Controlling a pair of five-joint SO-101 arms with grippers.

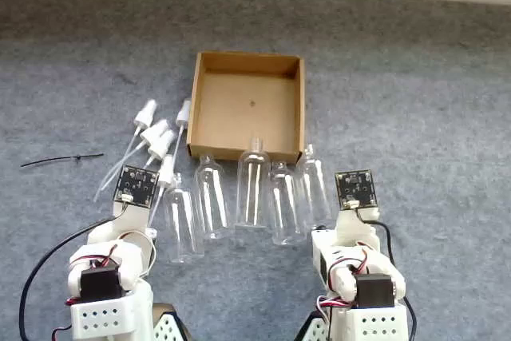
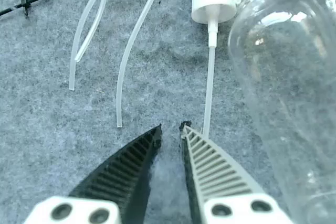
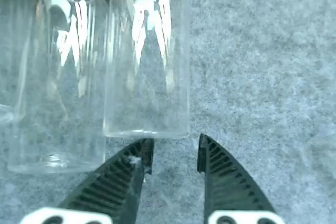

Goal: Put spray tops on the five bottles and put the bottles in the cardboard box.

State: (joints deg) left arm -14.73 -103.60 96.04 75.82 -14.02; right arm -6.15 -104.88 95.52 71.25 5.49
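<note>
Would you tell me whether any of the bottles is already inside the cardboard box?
No, all five bottles lie outside the cardboard box, along its near side.

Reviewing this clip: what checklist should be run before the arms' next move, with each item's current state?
1. Left gripper slightly open and holding nothing: ok.
2. Right gripper open and holding nothing: ok.
3. Cardboard box open on top, nothing inside: ok.
4. Spray tops loose on the table beside the box: ok.
5. Tops fitted on the bottles: not ok; the bottles lie uncapped in front of the box.
6. Five tops present: cannot tell; they overlap.
</note>
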